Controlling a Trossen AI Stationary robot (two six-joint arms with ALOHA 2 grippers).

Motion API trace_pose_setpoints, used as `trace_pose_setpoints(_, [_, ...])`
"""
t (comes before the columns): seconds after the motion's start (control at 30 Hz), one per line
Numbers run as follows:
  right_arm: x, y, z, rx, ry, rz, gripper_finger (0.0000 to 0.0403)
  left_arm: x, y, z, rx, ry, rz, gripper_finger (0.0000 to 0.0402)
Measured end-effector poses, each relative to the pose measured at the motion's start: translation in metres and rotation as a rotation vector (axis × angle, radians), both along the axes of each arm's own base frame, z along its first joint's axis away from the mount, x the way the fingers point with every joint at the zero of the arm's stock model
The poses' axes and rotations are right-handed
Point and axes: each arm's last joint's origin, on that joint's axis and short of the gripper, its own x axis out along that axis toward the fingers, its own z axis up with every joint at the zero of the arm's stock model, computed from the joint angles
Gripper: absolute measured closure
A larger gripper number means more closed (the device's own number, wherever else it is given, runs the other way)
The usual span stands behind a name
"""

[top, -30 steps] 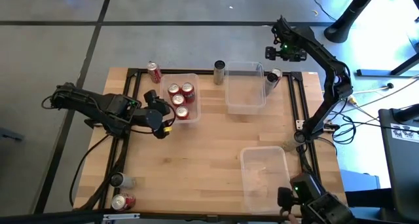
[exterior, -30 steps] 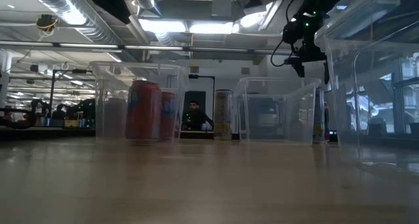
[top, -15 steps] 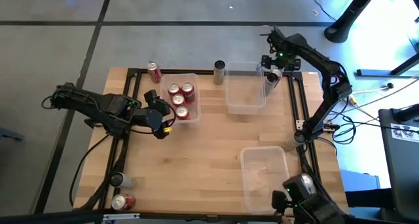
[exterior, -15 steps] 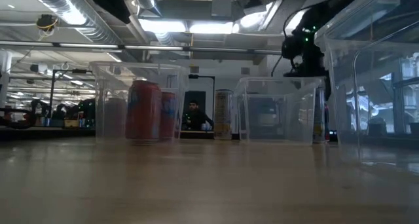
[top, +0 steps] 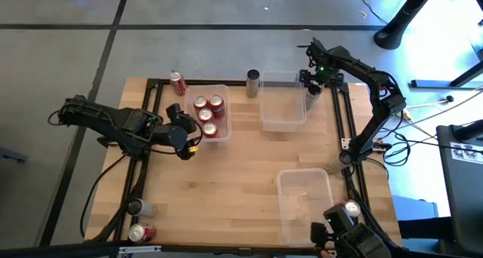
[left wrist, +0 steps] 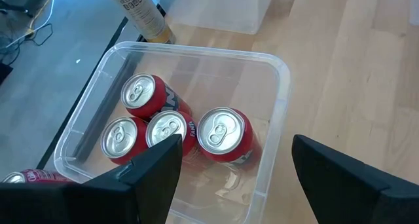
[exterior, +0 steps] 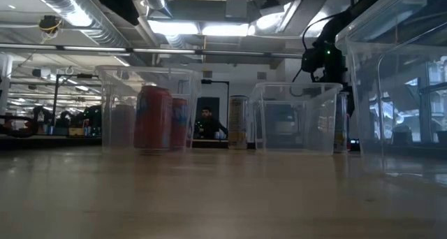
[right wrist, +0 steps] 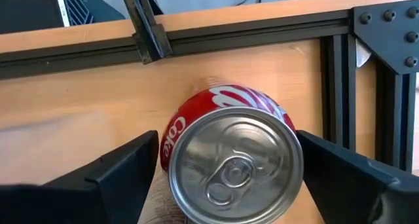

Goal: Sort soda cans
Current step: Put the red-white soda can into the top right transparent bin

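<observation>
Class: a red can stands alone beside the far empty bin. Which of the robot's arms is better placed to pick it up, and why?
The right. Its open claw already straddles that red can; the left claw hovers over the bin of red cans.

Two black jointed arms, apparently green-lit wrists

Cans in bin [left wrist: 222, 133]: red, silver tops
Can at corner [right wrist: 230, 152]: red (white lettering), silver top
Tall can [top: 253, 82]: silver
Bins [top: 223, 90]: clear
Counter [top: 241, 167]: pale wood, black frame
</observation>
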Motion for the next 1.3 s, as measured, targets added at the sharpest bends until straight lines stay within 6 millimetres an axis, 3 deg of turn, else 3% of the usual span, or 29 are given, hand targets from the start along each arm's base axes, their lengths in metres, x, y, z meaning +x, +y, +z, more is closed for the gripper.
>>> trace_pose_setpoints(0.17, [0.0, 0.0, 0.0, 0.007, -0.01, 0.004, 0.0064, 0.0, 0.0, 0.0, 0.001, 0.001, -0.002, 0.0125])
trace_pose_setpoints(0.4, [-0.004, -0.001, 0.001, 0.009, -0.011, -0.009, 0.0122, 0.0, 0.0, 0.0, -0.001, 0.0, 0.001, 0.0125])
trace_pose_setpoints(0.8, [-0.005, 0.001, 0.004, 0.003, 0.015, 0.022, 0.0118, 0.0, 0.0, 0.0, 0.0, 0.0, 0.0, 0.0125])
trace_pose_setpoints(1.07, [-0.004, -0.001, 0.036, -0.077, -0.011, 0.07, 0.0123, 0.0, 0.0, 0.0, 0.0, 0.001, 0.001, 0.0125])
trace_pose_setpoints(1.3, [-0.005, -0.001, 0.087, -0.143, 0.018, 0.132, 0.0122, 0.0, 0.0, 0.0, 0.0, 0.001, 0.0, 0.0125])
